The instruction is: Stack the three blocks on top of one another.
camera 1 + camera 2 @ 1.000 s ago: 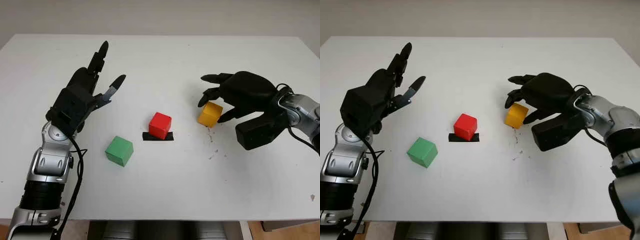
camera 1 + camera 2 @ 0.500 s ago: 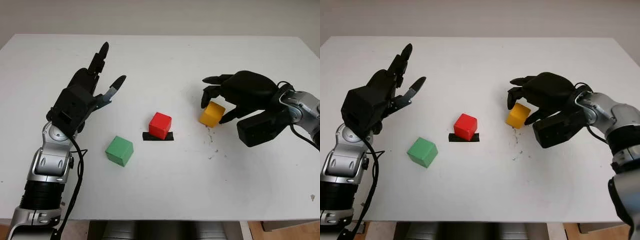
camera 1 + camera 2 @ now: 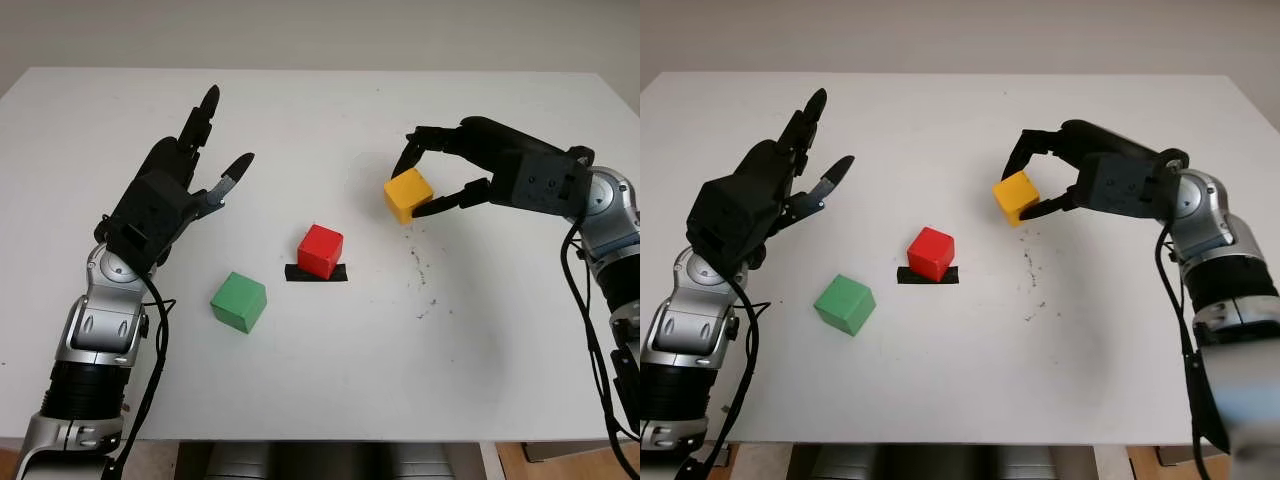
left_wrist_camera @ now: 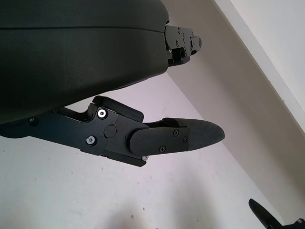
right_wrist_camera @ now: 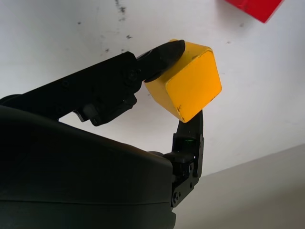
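My right hand [image 3: 419, 178] is shut on the yellow block [image 3: 407, 193], holding it tilted in the air right of the table's middle; the same yellow block [image 5: 187, 86] is pinched between black fingertips [image 5: 162, 53] in the right wrist view. The red block [image 3: 320, 250] stands on a strip of black tape [image 3: 316, 272] near the centre. The green block [image 3: 239, 301] lies on the table to the left of it. My left hand [image 3: 195, 160] is open and raised above the table, behind and left of the green block.
The white table [image 3: 320, 380] carries small dark specks [image 3: 425, 290] right of the red block. Its front edge runs along the bottom and its back edge meets a pale wall.
My right hand has lifted the yellow block off the table and carried it a little left and up. The left arm and the red and green blocks have stayed put.
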Controlling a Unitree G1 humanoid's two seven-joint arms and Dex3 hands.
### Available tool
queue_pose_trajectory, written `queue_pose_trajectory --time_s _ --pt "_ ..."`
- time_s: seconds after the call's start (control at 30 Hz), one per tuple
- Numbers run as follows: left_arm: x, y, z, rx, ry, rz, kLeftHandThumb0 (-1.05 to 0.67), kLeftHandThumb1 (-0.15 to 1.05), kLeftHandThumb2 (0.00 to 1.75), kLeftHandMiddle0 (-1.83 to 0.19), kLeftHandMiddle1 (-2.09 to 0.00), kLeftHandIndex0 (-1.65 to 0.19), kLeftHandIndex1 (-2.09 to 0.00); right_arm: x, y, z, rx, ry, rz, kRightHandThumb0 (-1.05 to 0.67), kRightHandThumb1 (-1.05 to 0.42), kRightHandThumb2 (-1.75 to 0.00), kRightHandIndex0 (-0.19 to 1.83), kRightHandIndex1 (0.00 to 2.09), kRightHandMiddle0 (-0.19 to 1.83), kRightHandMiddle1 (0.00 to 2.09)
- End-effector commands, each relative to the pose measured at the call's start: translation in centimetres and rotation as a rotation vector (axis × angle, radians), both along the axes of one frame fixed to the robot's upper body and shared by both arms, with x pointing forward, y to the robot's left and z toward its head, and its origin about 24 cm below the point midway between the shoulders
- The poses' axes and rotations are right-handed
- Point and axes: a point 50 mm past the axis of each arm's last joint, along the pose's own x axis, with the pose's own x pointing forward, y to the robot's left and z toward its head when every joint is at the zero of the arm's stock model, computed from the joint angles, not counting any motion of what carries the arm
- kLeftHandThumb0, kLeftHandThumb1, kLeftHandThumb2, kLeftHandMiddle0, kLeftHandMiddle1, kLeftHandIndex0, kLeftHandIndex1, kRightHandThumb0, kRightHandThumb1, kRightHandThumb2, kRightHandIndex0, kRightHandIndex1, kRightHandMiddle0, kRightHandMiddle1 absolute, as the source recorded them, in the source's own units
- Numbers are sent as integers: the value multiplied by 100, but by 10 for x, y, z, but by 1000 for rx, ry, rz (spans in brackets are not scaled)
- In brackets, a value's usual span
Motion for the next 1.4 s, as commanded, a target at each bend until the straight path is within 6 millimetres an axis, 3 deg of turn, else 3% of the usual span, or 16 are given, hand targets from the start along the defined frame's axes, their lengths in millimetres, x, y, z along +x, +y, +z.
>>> queue_pose_trajectory --time_s 0.0,0.13,0.37,0.53,0.87,1.37 --pt "0 0 2 2 -6 1 -64 105 44 8 -6 6 -6 -1 2 7 56 4 0 -43 -96 -5 24 6 35 139" --pt "0 0 1 7 -6 4 -64 105 43 8 -6 6 -6 -3 8 10 175 82 3 -41 -97 -6 22 5 29 148" --pt "0 -1 2 -12 -14 -5 -63 105 43 10 -5 6 -5 -12 27 -2 539 184 14 -37 -101 -6 17 3 17 163" --pt "0 -1 3 -12 -11 -7 -64 105 44 10 -5 6 -5 -25 45 -12 639 205 -39 -40 -103 -6 15 3 13 166" --pt "-1 -3 3 -35 -9 -12 -63 105 43 12 -5 8 -5 -33 72 -27 693 280 -85 -41 -103 -5 11 4 14 174" --pt "-2 -4 1 -49 0 -2 -64 105 44 13 -5 9 -5 -38 83 -32 620 333 -101 -42 -98 -5 17 7 21 168"
